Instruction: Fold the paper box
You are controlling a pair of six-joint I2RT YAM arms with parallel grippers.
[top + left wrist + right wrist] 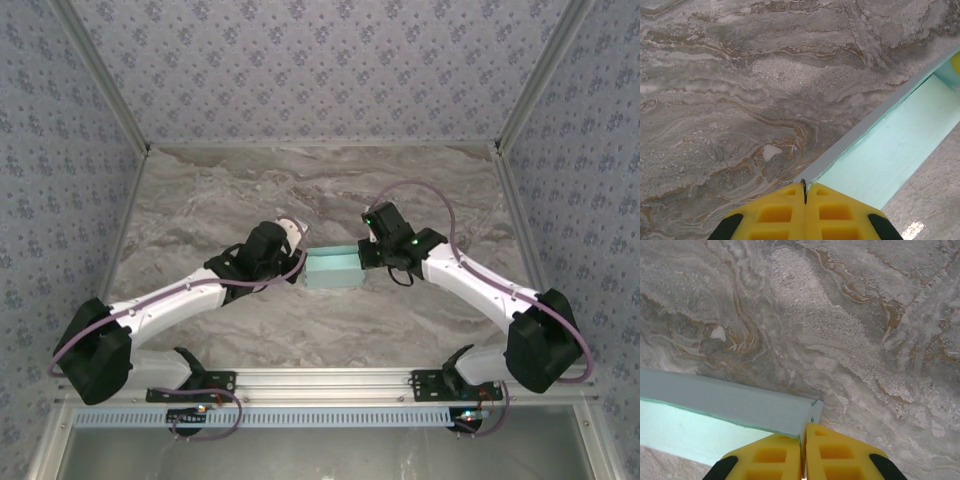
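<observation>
The paper box [333, 270] is a pale cyan open tray in the middle of the marble table, with raised side walls. My left gripper [301, 262] is at its left end and my right gripper [366, 254] at its right end. In the left wrist view the yellow fingers [775, 212] are closed, and my left gripper [805, 192] pinches the thin end of the box [890, 150] wall between its tips. In the right wrist view my right gripper [804, 437] is shut on the end flap at the corner of the box [715, 400].
The grey-brown marble table [250, 190] stretches around the box on all sides. Patterned walls [320, 60] close the back and both sides. A metal rail [330, 380] with both arm bases runs along the near edge.
</observation>
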